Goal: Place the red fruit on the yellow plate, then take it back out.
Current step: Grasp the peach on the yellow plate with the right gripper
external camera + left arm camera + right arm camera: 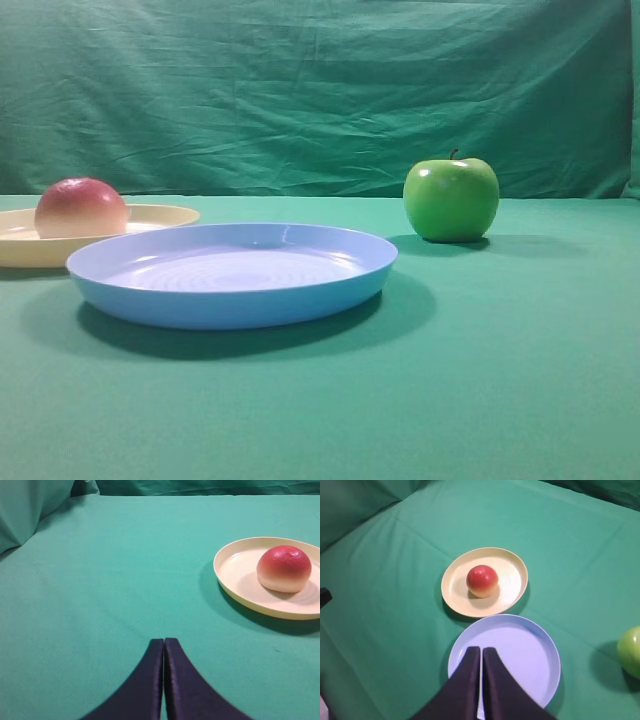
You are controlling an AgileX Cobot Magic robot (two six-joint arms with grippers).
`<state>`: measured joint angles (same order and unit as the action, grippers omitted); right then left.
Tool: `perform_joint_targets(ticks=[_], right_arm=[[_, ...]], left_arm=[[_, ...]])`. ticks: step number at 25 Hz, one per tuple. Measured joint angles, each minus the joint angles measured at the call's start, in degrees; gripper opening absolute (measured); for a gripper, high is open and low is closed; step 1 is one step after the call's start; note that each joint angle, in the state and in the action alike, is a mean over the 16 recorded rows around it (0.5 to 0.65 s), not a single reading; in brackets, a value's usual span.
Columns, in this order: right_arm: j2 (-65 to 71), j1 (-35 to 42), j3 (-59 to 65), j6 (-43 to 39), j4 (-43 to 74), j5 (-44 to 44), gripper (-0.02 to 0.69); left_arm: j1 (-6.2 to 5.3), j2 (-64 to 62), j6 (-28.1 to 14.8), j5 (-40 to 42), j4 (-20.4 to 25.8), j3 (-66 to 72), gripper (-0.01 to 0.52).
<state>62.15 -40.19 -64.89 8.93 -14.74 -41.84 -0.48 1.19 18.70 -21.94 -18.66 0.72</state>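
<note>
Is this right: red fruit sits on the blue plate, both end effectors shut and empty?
Wrong plate. The red fruit sits on the yellow plate; the blue plate holds nothing, as the right wrist view shows. The rest holds: left end effector and right end effector are shut and empty.

No text, labels, brands or numbers can be made out anywhere in these views. Nothing is printed on the red fruit, the yellow plate, the blue plate or the green apple. The green cloth is plain too.
</note>
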Motion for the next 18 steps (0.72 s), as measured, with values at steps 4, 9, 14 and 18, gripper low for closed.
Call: perform_joint_targets(ticks=[4, 9, 14, 18], right_arm=[[-7.65, 1.26, 4.16, -2.31, 2.16, -0.69, 0.0], [-15.77, 3.37, 6.33, -6.64, 7.02, -3.45, 0.0], [-23.32, 7.75, 8.47, -10.61, 11.81, -4.82, 0.0], [-29.33, 13.0, 12.29, -13.2, 14.78, -3.21, 0.0]], left_arm=[[0.0, 0.0, 0.0, 0.0, 0.0, 0.0, 0.0], [0.0, 0.0, 0.0, 0.0, 0.0, 0.0, 0.0], [0.0, 0.0, 0.0, 0.0, 0.0, 0.0, 0.0], [0.0, 0.0, 0.0, 0.0, 0.0, 0.0, 0.0]])
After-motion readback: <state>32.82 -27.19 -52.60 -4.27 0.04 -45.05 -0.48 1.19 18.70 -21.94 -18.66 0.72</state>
